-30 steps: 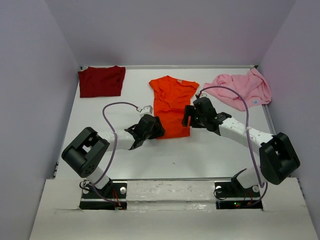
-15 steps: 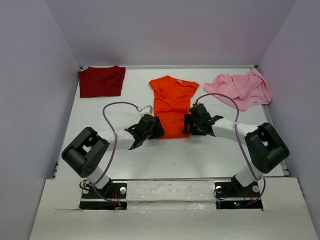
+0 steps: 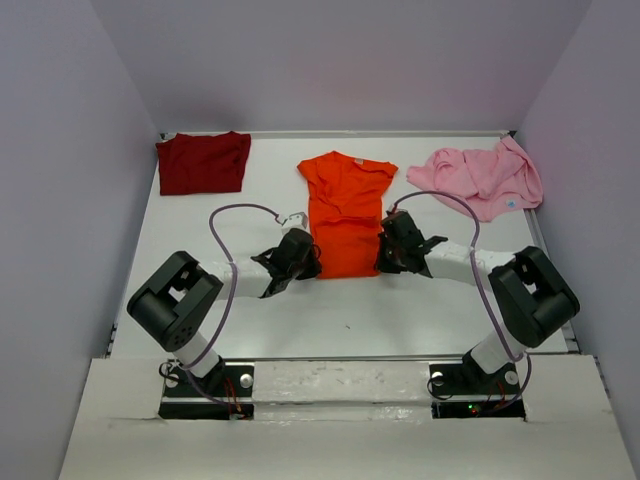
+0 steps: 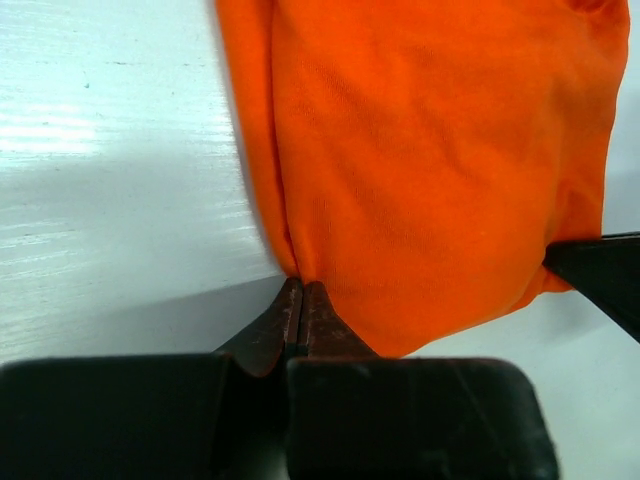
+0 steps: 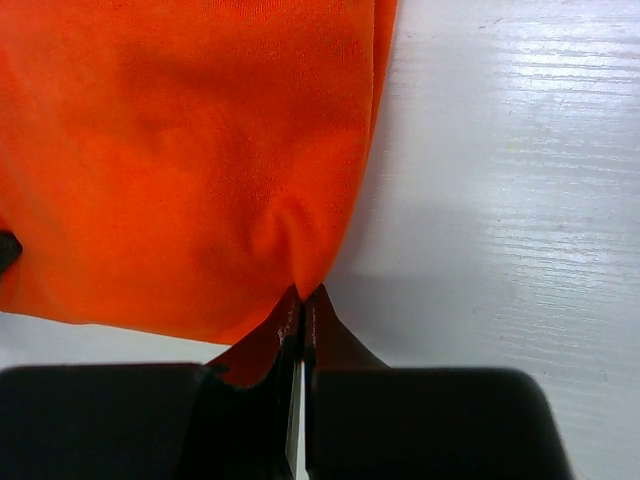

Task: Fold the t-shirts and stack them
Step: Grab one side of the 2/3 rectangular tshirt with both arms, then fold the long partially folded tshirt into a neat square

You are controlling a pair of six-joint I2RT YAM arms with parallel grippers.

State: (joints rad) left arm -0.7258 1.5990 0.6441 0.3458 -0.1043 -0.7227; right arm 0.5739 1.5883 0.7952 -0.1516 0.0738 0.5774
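Your left gripper (image 4: pixel 302 288) and right gripper (image 5: pixel 302 294): jaws clamped, seemingly pinching lower corners of the bright orange cloth t-shirt (image 3: pixel 343 215).

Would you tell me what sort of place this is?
Likely a robotics lab test cell: plain walls box in a white table; the left arm and right arm are bolted at its edge.

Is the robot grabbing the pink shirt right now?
No, the left gripper and the right gripper pinch the near corners of the orange t-shirt, while the pink t-shirt lies untouched at the far right.
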